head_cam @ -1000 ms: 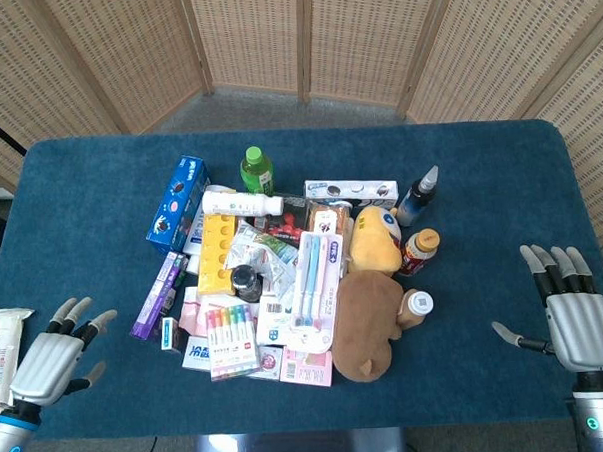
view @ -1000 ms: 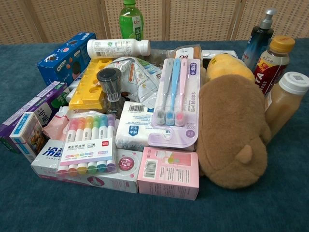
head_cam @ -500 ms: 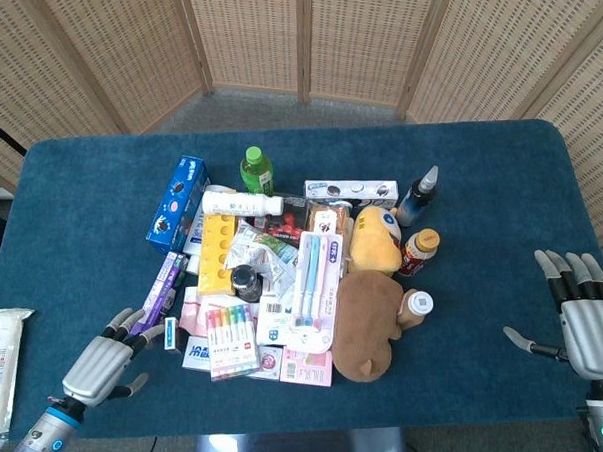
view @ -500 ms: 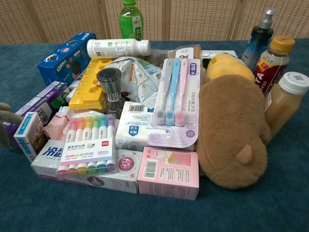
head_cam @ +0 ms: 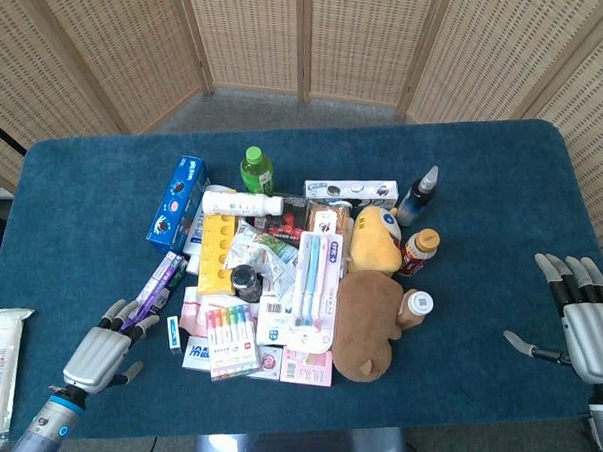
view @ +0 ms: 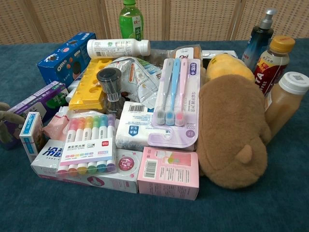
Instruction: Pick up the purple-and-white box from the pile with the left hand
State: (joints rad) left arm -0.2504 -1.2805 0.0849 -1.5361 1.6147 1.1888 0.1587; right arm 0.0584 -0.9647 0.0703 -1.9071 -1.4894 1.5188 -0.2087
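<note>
The purple-and-white box is long and narrow and lies on the left edge of the pile, slanting toward the front left. In the chest view the box sits beside the yellow tray. My left hand is at its near end. The fingertips touch that end, while the thumb stays apart on the table side. At the chest view's left edge only the left hand's fingers show, in front of the box's end. My right hand rests far off at the right, fingers spread, holding nothing.
A small blue-and-white box stands right beside the purple one. A blue cookie box, yellow tray, highlighter pack and brown plush crowd the pile. A white packet lies on the table at its front left.
My left hand slid in from the front left to the purple-and-white box's near end. The box and the small blue-and-white box shifted slightly. The right hand drew back a little.
</note>
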